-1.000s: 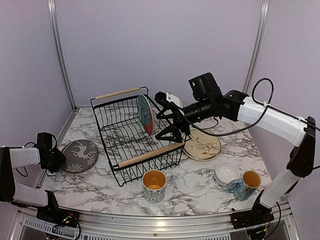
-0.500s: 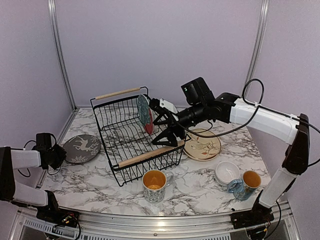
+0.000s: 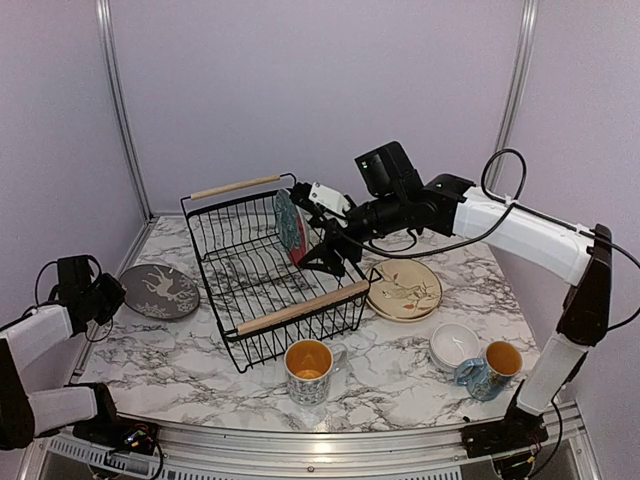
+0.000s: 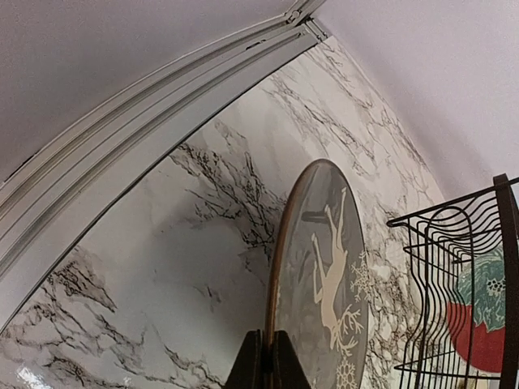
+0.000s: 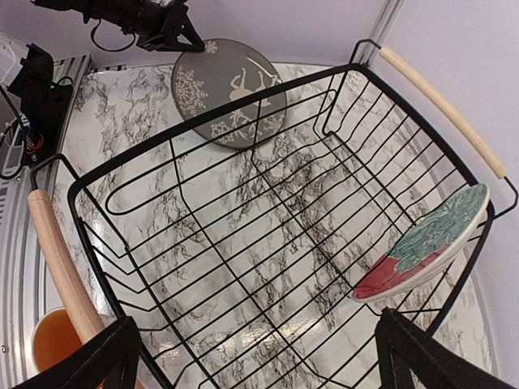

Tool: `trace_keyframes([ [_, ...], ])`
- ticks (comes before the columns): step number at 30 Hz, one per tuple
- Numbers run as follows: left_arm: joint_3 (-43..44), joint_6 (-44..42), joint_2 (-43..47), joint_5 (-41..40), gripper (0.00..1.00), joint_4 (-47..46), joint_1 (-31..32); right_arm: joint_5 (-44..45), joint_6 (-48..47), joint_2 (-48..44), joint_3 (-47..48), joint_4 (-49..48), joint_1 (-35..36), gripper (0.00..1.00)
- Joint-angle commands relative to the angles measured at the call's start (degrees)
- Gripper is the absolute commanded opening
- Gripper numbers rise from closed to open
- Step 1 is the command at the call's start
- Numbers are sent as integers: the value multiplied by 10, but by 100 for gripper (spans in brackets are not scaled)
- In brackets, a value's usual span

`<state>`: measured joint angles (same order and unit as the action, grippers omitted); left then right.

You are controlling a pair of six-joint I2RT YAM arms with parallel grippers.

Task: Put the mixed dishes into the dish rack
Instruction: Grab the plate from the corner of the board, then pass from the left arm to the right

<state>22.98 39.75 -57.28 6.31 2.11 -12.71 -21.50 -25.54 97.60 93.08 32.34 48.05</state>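
Observation:
My left gripper [image 3: 108, 297] is shut on the rim of the dark grey reindeer plate [image 3: 160, 291] at the table's left, beside the dish rack. The left wrist view shows the plate [image 4: 324, 275] at a slant between my pinched fingers [image 4: 268, 361]. The red plate with the teal leaf [image 3: 290, 226] leans inside the rack's far right end [image 5: 430, 243]. My right gripper [image 3: 322, 245] is open and empty above the black wire dish rack [image 3: 300, 310], with its jaws spread wide over the rack floor [image 5: 263, 365]. The reindeer plate also shows past the rack in the right wrist view [image 5: 231, 93].
A small tan plate [image 3: 405, 290] lies right of the rack. A white bowl and a patterned mug [image 3: 492, 368] stand at the front right. A second mug [image 3: 310, 370] stands in front of the rack. The left wall rail [image 4: 146, 138] runs close to the reindeer plate.
My left gripper has risen with the reindeer plate, which now sits higher. My right gripper has moved left over the rack, toward the red plate.

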Motion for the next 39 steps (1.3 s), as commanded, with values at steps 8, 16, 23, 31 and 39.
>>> trace_keyframes([
  [8, 141, -27, 152, 53, 0, 25, 0, 8, 17, 31, 97, 34, 0, 98],
  [16, 226, -18, 147, 141, 0, -13, 3, -64, 55, 44, 129, 42, -24, 96],
  [23, 271, 4, 98, 185, 0, -87, 71, -96, 118, 58, 152, 27, -45, 92],
  [31, 301, -32, 27, 176, 0, -118, 216, -241, 304, 93, 185, -43, -117, 87],
  [39, 312, -52, -23, 154, 0, -137, 305, -347, 411, 139, 186, -100, -134, 77],
])
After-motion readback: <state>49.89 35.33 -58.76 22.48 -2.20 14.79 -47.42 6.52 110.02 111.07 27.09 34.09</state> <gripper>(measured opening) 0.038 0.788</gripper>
